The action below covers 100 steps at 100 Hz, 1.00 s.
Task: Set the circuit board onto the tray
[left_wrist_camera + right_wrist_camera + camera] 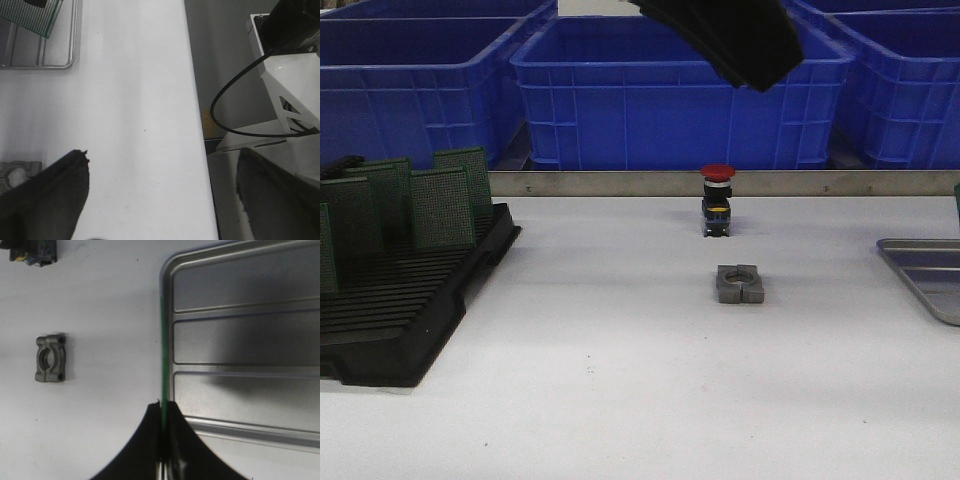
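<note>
At the surface's left edge sits the black slotted plastic rack (405,320), several green perforated boards standing in its slots. My left hand (160,200) hangs above the white surface (620,380) with its fingers wide apart and nothing between them. Near the middle, toward the far edge, stand a red-capped push-button switch (717,200) and, just in front of it, a small grey metal clamp block (739,283).

My right hand (163,440) is pressed together on the thin green circuit board (162,350), which I see edge-on, held upright. It hovers directly over the left rim of the flat grey metal tray (240,385) at the surface's right edge; the board is not yet on it.

To do this well, I judge I should carry the board further over the ridged floor, tilt it flat, lower until it rests inside the rim, and only then part my fingers, so no edge catches the rim.
</note>
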Each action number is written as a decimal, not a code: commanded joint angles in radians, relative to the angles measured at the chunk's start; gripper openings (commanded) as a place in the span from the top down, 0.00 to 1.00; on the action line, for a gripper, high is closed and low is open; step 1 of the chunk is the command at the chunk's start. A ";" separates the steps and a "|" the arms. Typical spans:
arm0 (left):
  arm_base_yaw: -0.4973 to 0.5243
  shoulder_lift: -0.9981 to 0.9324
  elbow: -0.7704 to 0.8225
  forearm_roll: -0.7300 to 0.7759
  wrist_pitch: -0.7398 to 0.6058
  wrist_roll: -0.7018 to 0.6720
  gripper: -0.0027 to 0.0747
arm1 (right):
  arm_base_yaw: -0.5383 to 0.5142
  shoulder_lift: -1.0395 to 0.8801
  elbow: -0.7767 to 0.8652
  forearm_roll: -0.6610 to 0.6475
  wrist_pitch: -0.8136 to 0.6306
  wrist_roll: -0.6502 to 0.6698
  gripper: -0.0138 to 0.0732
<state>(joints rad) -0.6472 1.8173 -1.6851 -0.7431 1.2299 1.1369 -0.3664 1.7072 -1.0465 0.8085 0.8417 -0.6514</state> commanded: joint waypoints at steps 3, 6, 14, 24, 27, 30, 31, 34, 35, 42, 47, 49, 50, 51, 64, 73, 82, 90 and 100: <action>-0.009 -0.049 -0.032 -0.063 0.038 -0.010 0.23 | -0.006 0.013 -0.031 0.087 -0.016 -0.013 0.92; -0.009 -0.049 -0.032 -0.063 0.038 -0.010 0.23 | -0.006 0.024 -0.031 0.103 -0.019 -0.018 0.92; -0.009 -0.049 -0.032 -0.063 0.038 -0.010 0.23 | -0.006 0.050 -0.031 0.144 -0.026 -0.041 0.92; -0.009 -0.049 -0.032 -0.063 0.038 -0.010 0.23 | -0.006 0.074 -0.031 0.186 -0.035 -0.072 0.92; -0.009 -0.049 -0.032 -0.063 0.038 -0.010 0.23 | -0.006 0.082 -0.031 0.191 -0.040 -0.075 0.92; -0.009 -0.049 -0.032 -0.063 0.038 -0.010 0.23 | -0.006 0.086 -0.032 0.193 -0.044 -0.075 0.92; -0.009 -0.049 -0.032 -0.063 0.038 -0.010 0.23 | -0.006 0.088 -0.032 0.193 -0.045 -0.075 0.92; -0.009 -0.049 -0.032 -0.063 0.038 -0.010 0.23 | -0.006 0.095 -0.033 0.194 -0.048 -0.075 0.92; -0.009 -0.049 -0.032 -0.063 0.038 -0.010 0.23 | -0.006 0.097 -0.034 0.194 -0.051 -0.075 0.92; -0.009 -0.049 -0.032 -0.063 0.038 -0.010 0.23 | -0.006 0.108 -0.033 0.195 -0.058 -0.075 0.92; -0.009 -0.049 -0.032 -0.063 0.038 -0.010 0.23 | -0.006 0.115 -0.035 0.196 -0.059 -0.075 0.92; -0.009 -0.049 -0.032 -0.063 0.038 -0.010 0.23 | -0.006 0.117 -0.035 0.196 -0.059 -0.075 0.92; -0.009 -0.049 -0.032 -0.063 0.038 -0.010 0.23 | -0.006 0.117 -0.036 0.196 -0.059 -0.075 0.92; -0.009 -0.049 -0.032 -0.063 0.038 -0.010 0.23 | -0.006 0.119 -0.036 0.196 -0.059 -0.075 0.92; -0.009 -0.049 -0.032 -0.063 0.038 -0.010 0.23 | -0.006 0.122 -0.038 0.196 -0.059 -0.075 0.92; -0.009 -0.049 -0.032 -0.063 0.038 -0.010 0.23 | -0.006 0.122 -0.038 0.196 -0.059 -0.075 0.87; -0.009 -0.049 -0.032 -0.063 0.038 -0.010 0.23 | -0.006 0.122 -0.038 0.196 -0.058 -0.075 0.76; -0.009 -0.049 -0.032 -0.063 0.038 -0.010 0.23 | -0.006 0.122 -0.038 0.196 -0.057 -0.075 0.62; -0.009 -0.049 -0.032 -0.063 0.038 -0.010 0.23 | -0.006 0.122 -0.038 0.196 -0.056 -0.075 0.46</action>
<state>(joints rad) -0.6472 1.8173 -1.6851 -0.7431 1.2299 1.1369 -0.3663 1.8737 -1.0574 0.9603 0.7678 -0.7127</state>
